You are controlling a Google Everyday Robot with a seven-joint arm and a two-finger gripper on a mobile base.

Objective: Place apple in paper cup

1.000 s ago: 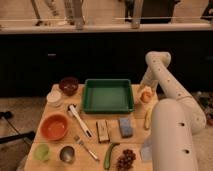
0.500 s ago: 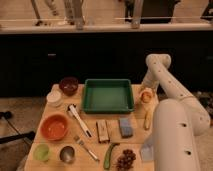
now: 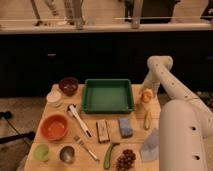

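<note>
The apple (image 3: 146, 95), small, round and orange-yellow, sits at the table's right edge, just right of the green tray (image 3: 108, 95). My gripper (image 3: 146, 91) is right at the apple, at the end of the white arm that bends down from the upper right. The paper cup (image 3: 53, 97), short and off-white, stands at the far left of the table, below the dark maroon bowl (image 3: 68, 85). The tray lies between the apple and the cup.
An orange bowl (image 3: 54, 126), a light green cup (image 3: 41, 151), a metal cup (image 3: 67, 153), a white spatula (image 3: 79, 120), a fork (image 3: 86, 148), a wooden block (image 3: 103, 131), a blue sponge (image 3: 125, 126), a yellow corn-like item (image 3: 147, 119), a cucumber (image 3: 110, 155) and grapes (image 3: 125, 160) lie on the table.
The arm and gripper have shifted very slightly at the apple. Nothing else has moved.
</note>
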